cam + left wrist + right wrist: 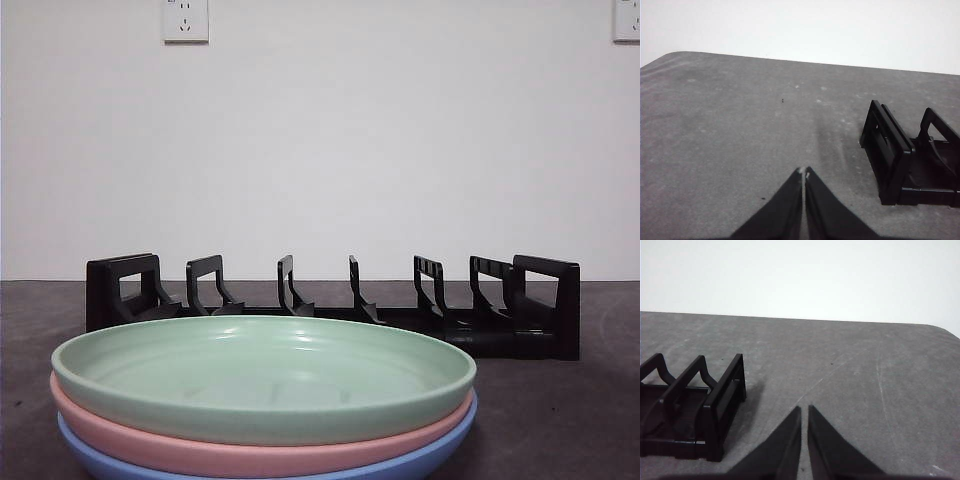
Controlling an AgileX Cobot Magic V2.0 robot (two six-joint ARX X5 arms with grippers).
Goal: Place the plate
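Three shallow round plastic plates sit stacked nearest the front camera: a pale green plate [265, 375] on top, a pink plate [250, 452] under it, a blue plate [400, 468] at the bottom, all resting on the dark grey tabletop [560, 420]. Behind the stack stands a long black plastic dish rack [330, 305] with upright dividers, every slot bare. Beyond it rises a plain white wall with two sockets. By my reading nothing is done yet: no plate is lifted or slotted. Each arm waits over bare table, with an opposite end of the rack ahead and off to one side; the left claw [804, 172] is closed on nothing, and the right claw [804, 410] is nearly closed, likewise empty-handed.
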